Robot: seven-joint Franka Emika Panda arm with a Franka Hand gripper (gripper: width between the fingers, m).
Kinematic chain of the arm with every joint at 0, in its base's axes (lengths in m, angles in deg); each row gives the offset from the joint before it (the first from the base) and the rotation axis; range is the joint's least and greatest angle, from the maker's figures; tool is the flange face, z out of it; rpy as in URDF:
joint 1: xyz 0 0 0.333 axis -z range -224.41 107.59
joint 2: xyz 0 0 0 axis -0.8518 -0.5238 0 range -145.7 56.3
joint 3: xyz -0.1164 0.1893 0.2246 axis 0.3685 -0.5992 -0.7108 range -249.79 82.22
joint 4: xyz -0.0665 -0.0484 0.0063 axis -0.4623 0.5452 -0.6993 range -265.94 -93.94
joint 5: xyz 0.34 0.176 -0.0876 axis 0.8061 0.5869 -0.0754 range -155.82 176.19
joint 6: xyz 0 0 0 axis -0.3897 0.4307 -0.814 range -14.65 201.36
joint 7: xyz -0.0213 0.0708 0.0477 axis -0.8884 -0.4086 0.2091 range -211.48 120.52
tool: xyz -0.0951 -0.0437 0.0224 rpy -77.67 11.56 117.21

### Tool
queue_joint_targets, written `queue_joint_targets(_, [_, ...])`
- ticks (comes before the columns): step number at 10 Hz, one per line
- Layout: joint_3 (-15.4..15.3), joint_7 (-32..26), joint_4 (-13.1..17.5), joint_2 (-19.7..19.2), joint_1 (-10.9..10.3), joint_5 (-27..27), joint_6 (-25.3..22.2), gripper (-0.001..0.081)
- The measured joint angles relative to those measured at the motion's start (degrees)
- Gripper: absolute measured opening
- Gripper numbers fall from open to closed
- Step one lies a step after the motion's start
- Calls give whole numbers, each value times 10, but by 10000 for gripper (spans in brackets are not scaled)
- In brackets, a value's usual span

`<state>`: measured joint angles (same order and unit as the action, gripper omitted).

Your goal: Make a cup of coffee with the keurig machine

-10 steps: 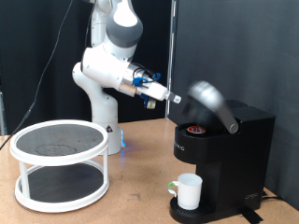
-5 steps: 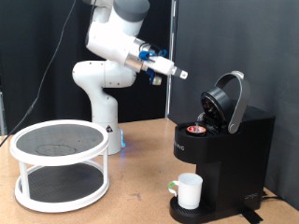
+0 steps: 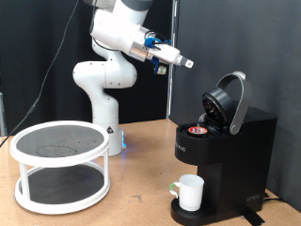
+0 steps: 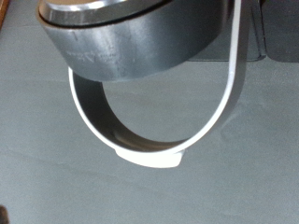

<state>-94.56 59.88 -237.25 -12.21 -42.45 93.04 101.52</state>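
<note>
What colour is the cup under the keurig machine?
White; the cup under the keurig machine shows best in the exterior view.

Arm raised high, tool (image 3: 185, 64) pointing toward exterior view's right, empty.

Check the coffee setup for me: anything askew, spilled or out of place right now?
Nothing stands out. The keurig machine stands square with its lid up and a red-topped pod in the chamber. The cup sits upright on the drip base, with no spill visible. The gripper hangs in the air, touching nothing.
</note>
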Motion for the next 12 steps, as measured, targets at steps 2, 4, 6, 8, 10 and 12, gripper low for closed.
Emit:
queue_joint_targets(2, [-3,1,3,2,0,0,0,734])
queue_joint_targets(4, [-7,-1,10,2,-1,11,0,734])
queue_joint_targets(6, [-19,-2,28,-3,-8,38,0,734])
queue_joint_targets(8, [-42,9,57,-20,-10,40,6,734])
queue_joint_targets(10, [-74,29,84,-41,-10,27,31,471])
queue_joint_targets(12, [-106,49,112,-61,-10,10,53,335])
